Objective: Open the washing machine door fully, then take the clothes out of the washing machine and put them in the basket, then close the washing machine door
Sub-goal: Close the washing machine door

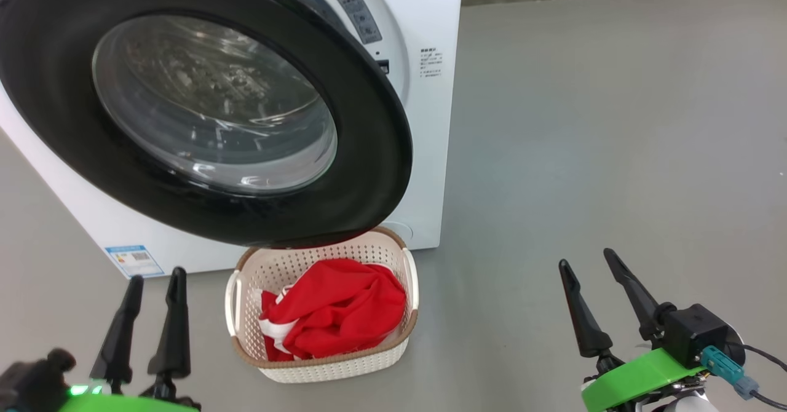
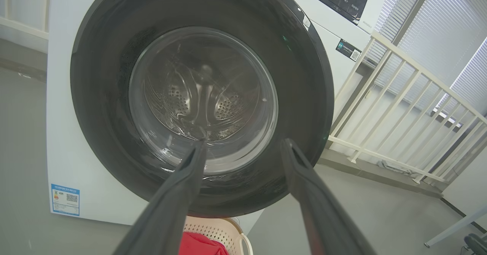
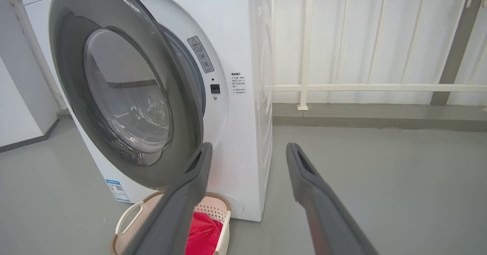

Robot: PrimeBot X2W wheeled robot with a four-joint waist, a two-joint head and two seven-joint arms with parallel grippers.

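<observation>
Black round door (image 1: pixel 206 107) ajar, swung partway off front of white washer (image 1: pixel 424 43), gap on its right side in head view. Door's lower edge hanging over back rim of basket (image 1: pixel 335 366). Basket on grey floor (image 1: pixel 584 154), just in front of washer base. Red-and-white clothes (image 1: pixel 338 307) heaped inside basket, filling most of it. Left claw (image 1: pixel 157 275) low left, fingers spread apart, empty, aimed at door glass, not touching. Right claw (image 1: pixel 585 258) low right, fingers likewise wide, empty, well apart from basket and washer. Steel drum (image 2: pixel 201 102) visible through glass in left wrist view. White railing (image 3: pixel 380 87) behind, beside washer.
</observation>
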